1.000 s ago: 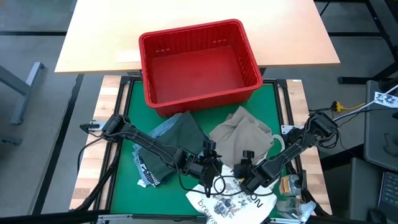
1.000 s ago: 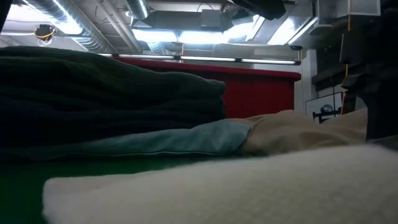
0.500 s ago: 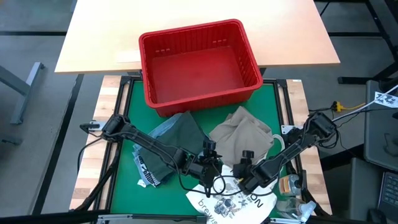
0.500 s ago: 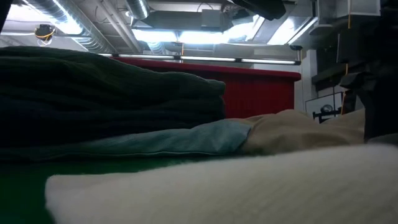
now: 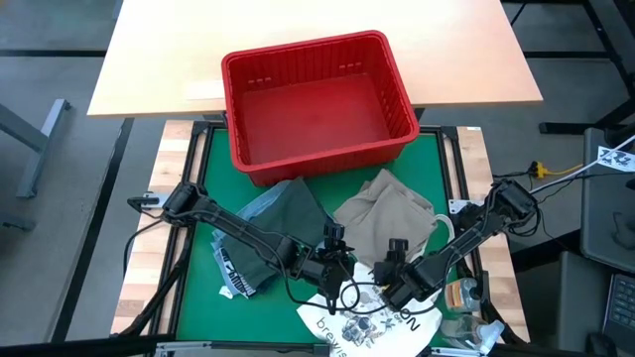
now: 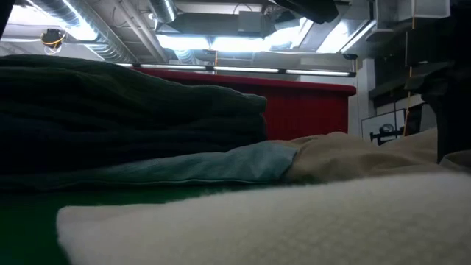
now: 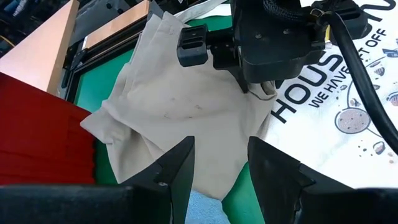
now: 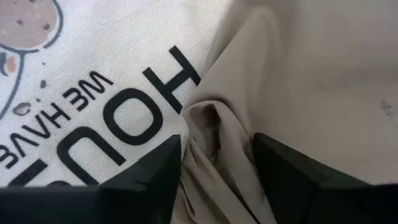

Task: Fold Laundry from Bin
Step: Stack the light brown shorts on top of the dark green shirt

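High view: red bin (image 5: 316,99) sits at the far edge of the green worktop (image 5: 203,297), empty inside as far as this view shows. Laundry lies out on the mat near it: dark green garment (image 5: 293,213) left of centre with a light blue piece (image 5: 260,205) poking out beside it, khaki garment (image 5: 387,218) right of centre, touching the green one. White tote bag (image 5: 372,322) lies at the near edge (print partly cut off).

Both arms reach in toward the near middle. Left gripper (image 5: 342,283) hovers over the far edge of the tote, just beside the khaki. Right gripper (image 5: 389,288) sits at the seam where khaki meets tote.

Left wrist view adds what the top-down misses: left gripper (image 7: 221,165) fingers spread, nothing between them, khaki garment (image 7: 180,106) ahead, and the other arm's gripper body pressed down on the khaki edge next to the "HOUSTON" lettering on the tote (image 7: 348,81).

Right wrist view: right gripper (image 8: 217,168) fingers spread, straddling a raised fold of khaki cloth (image 8: 217,137); fold sits between them but not pinched (gaps show both sides). Tote (image 8: 93,81) print is alongside.

Low view shows only stacking: dark garment (image 6: 110,118) piled high at left, light blue (image 6: 206,165) under it, khaki (image 6: 346,158) to the right, bin wall (image 6: 305,110) behind, tote (image 6: 257,221) blurred near.
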`<state>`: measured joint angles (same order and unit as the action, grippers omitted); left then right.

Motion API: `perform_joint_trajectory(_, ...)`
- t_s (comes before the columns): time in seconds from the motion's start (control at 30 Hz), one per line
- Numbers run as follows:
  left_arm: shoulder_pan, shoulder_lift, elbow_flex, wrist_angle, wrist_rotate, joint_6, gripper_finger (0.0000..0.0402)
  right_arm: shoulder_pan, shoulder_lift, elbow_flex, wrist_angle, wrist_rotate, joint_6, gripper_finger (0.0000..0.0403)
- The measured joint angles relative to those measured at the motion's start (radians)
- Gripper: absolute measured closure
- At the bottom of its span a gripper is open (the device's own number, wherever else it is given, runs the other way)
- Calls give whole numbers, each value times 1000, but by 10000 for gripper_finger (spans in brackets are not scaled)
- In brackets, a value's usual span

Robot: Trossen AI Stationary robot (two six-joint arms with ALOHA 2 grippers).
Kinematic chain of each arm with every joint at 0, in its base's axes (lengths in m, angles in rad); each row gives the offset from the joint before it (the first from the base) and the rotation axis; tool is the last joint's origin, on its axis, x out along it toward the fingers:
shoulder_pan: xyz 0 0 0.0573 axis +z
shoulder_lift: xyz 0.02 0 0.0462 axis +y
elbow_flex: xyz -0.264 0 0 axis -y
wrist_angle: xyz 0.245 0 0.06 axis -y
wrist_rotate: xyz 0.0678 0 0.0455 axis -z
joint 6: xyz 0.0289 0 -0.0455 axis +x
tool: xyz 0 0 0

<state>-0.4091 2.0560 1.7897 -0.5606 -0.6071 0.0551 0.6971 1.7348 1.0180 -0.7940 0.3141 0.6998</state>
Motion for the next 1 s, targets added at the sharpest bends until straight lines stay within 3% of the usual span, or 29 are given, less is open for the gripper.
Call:
perform_joint_trajectory(0.43,0,0,0,0,0,0,257,-24,0,1,2,-17,1,391)
perform_joint_trajectory(0.6,0,0,0,0,0,0,257,-26,-1,1,2,-19,2,381)
perform_joint_trajectory(0.77,3,0,0,-6,-1,17,257,-24,-35,1,2,-20,3,396)
perform_joint_trajectory(1.0,27,0,0,-118,19,-11,257,-24,-131,2,-28,0,67,398)
